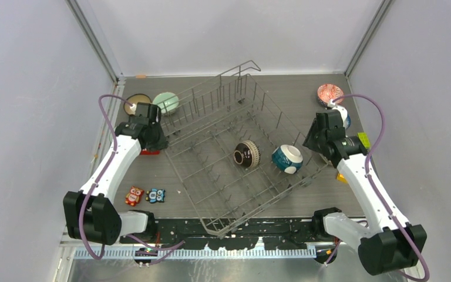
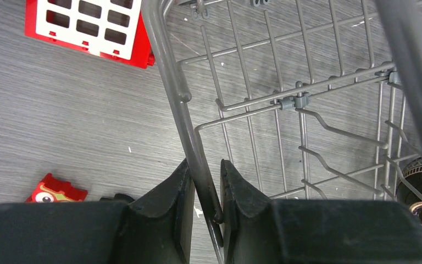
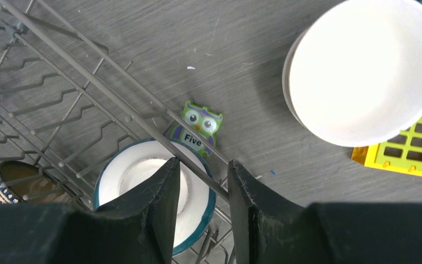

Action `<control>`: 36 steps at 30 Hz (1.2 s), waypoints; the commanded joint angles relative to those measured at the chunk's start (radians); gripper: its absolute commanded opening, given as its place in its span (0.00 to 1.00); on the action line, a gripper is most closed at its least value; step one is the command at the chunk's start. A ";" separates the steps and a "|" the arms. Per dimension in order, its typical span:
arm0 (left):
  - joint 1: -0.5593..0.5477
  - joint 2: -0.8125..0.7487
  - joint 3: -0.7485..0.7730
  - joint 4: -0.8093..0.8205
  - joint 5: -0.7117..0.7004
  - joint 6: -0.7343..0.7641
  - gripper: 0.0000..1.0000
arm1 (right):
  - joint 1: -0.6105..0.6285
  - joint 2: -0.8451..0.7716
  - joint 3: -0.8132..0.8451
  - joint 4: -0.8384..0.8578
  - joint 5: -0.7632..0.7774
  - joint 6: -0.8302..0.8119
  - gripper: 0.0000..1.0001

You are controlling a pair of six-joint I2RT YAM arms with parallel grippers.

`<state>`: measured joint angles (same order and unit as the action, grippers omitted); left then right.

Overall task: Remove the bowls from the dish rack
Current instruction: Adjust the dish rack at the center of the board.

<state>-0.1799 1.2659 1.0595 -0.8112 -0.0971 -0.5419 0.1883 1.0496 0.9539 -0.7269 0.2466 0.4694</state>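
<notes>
The grey wire dish rack (image 1: 223, 117) sits askew mid-table. Inside it lie a dark brown bowl (image 1: 246, 155) and a teal-and-white bowl (image 1: 286, 158), both tipped on their sides. My left gripper (image 1: 157, 141) is at the rack's left rim. In the left wrist view the left gripper (image 2: 203, 165) is shut on the rim wire (image 2: 167, 60). My right gripper (image 1: 312, 141) hangs over the rack's right edge. In the right wrist view the right gripper (image 3: 203, 162) stands narrowly open astride a rack wire (image 3: 88, 71). Its left finger is over the teal-and-white bowl (image 3: 126, 176).
Outside the rack stand a pale green bowl (image 1: 166, 102) and a brown bowl (image 1: 136, 103) at the back left. A red patterned bowl (image 1: 329, 94) and a white bowl (image 3: 362, 71) stand at the right. Toy owls (image 1: 134, 195), a green owl (image 3: 198, 126), a red block (image 2: 88, 27) and a yellow block (image 3: 406, 154) lie on the table.
</notes>
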 commanded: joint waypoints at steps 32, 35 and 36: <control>-0.137 0.489 0.555 0.047 0.118 0.149 0.01 | 0.038 -0.208 -0.010 -0.135 -0.121 0.098 0.49; -0.121 0.534 0.615 0.037 0.124 0.165 0.01 | 0.042 -0.194 0.028 -0.141 -0.115 0.100 0.60; -0.118 0.549 0.636 0.032 0.126 0.168 0.00 | 0.046 -0.190 0.041 -0.143 -0.114 0.101 0.63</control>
<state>-0.2951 1.7916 1.5810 -0.8547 -0.1028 -0.3985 0.2081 0.8452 0.9245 -0.8890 0.2466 0.5289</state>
